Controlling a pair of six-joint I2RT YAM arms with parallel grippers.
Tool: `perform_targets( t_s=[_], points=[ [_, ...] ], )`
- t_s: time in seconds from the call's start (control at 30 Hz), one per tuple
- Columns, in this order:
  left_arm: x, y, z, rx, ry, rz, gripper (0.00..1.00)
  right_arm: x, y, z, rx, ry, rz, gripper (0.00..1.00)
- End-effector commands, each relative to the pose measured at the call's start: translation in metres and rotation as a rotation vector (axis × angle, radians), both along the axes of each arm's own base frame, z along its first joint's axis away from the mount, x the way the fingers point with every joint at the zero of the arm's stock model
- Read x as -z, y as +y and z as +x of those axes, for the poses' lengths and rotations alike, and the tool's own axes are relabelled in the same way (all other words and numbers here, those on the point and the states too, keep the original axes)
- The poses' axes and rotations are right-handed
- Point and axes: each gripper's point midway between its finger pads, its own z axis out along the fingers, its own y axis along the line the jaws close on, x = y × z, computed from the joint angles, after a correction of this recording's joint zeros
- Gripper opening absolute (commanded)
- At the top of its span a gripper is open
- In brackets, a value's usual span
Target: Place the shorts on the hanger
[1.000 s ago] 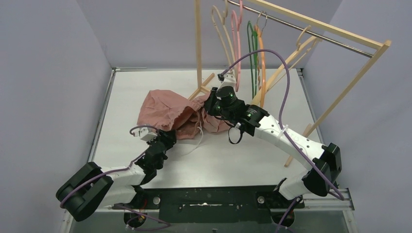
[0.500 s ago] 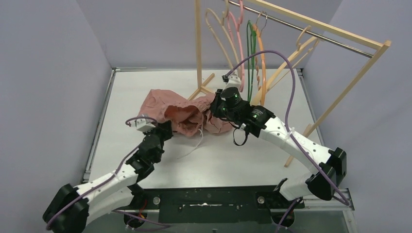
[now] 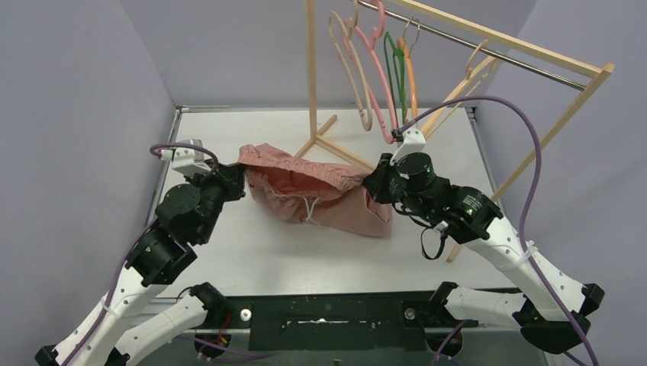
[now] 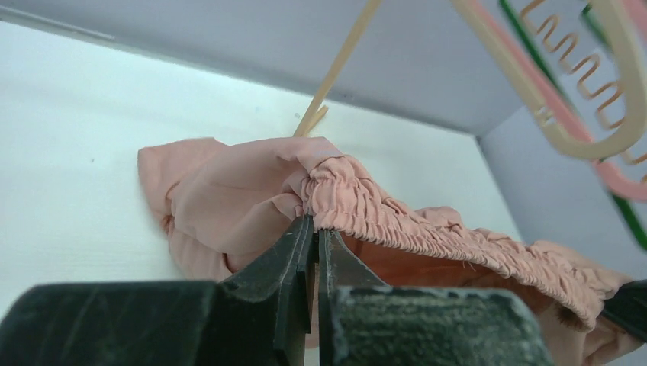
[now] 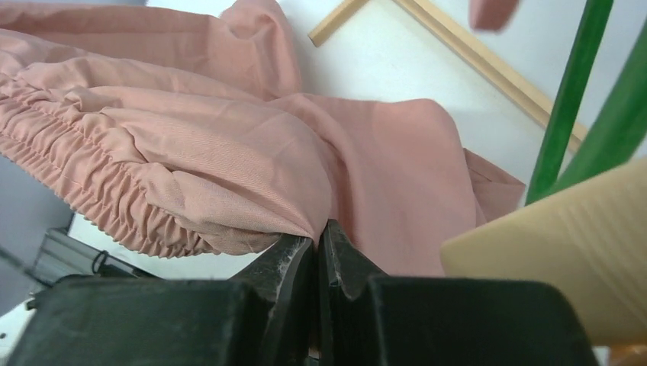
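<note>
The dusty-pink shorts (image 3: pixel 320 194) hang stretched between my two grippers above the table, waistband open and white drawstring dangling. My left gripper (image 3: pixel 243 174) is shut on the left end of the gathered waistband (image 4: pixel 366 210); its jaws meet at the elastic (image 4: pixel 314 229). My right gripper (image 3: pixel 374 181) is shut on the right end of the shorts (image 5: pixel 229 175), jaws pinching the cloth (image 5: pixel 319 232). The pink hanger (image 3: pixel 374 72) hangs on the rail just above and behind my right gripper, next to a beige one.
A wooden clothes rack (image 3: pixel 488 42) stands at the back right, its base bars (image 3: pixel 336 149) on the table behind the shorts. A beige hanger (image 3: pixel 347 65), a green hanger (image 3: pixel 394 65), an orange hanger (image 3: pixel 412 72) and another beige one (image 3: pixel 477 65) hang on the rail.
Both arms have risen and spread apart, lifting the shorts off the table and stretching the waistband between them. The left gripper moved up and left, the right gripper moved right.
</note>
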Motion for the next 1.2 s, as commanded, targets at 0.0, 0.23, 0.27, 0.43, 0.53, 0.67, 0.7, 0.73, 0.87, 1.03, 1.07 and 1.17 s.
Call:
perform_targets(
  t_s=[0.0, 0.23, 0.27, 0.43, 0.53, 0.67, 0.7, 0.73, 0.87, 1.03, 1.07, 1.17],
  points=[
    [0.054, -0.013, -0.002, 0.099, 0.182, 0.227, 0.0, 0.047, -0.014, 0.0, 0.04, 0.079, -0.133, 0.04],
    [0.095, -0.044, 0.009, 0.326, 0.312, 0.186, 0.0, 0.058, -0.016, 0.014, 0.081, 0.11, -0.239, 0.24],
    [0.099, -0.041, 0.013, 0.346, 0.326, 0.165, 0.0, 0.052, -0.014, 0.015, 0.08, 0.102, -0.228, 0.29],
    [0.123, -0.015, 0.029, 0.428, 0.399, 0.059, 0.0, 0.002, -0.002, 0.018, 0.059, 0.018, -0.113, 0.42],
    [0.138, -0.009, 0.031, 0.467, 0.434, 0.036, 0.0, -0.035, 0.008, 0.023, 0.045, -0.051, -0.027, 0.45],
    [0.15, -0.013, 0.028, 0.498, 0.406, 0.033, 0.0, -0.084, 0.021, 0.033, 0.034, -0.155, 0.074, 0.49],
    [0.152, -0.013, 0.027, 0.491, 0.396, 0.026, 0.0, -0.095, 0.024, 0.036, 0.037, -0.179, 0.093, 0.5],
    [0.156, -0.011, 0.026, 0.482, 0.392, 0.027, 0.0, -0.107, 0.027, 0.04, 0.041, -0.207, 0.113, 0.52],
    [0.179, -0.003, 0.022, 0.428, 0.395, 0.048, 0.0, -0.151, 0.029, 0.06, 0.104, -0.332, 0.16, 0.57],
    [0.177, -0.004, 0.017, 0.427, 0.358, 0.044, 0.0, -0.182, 0.029, 0.083, 0.196, -0.429, 0.165, 0.57],
    [0.177, -0.004, 0.017, 0.425, 0.356, 0.042, 0.0, -0.185, 0.029, 0.088, 0.218, -0.443, 0.155, 0.57],
    [0.177, 0.0, 0.018, 0.401, 0.356, 0.051, 0.0, -0.184, 0.023, 0.108, 0.327, -0.46, 0.078, 0.59]
  ],
)
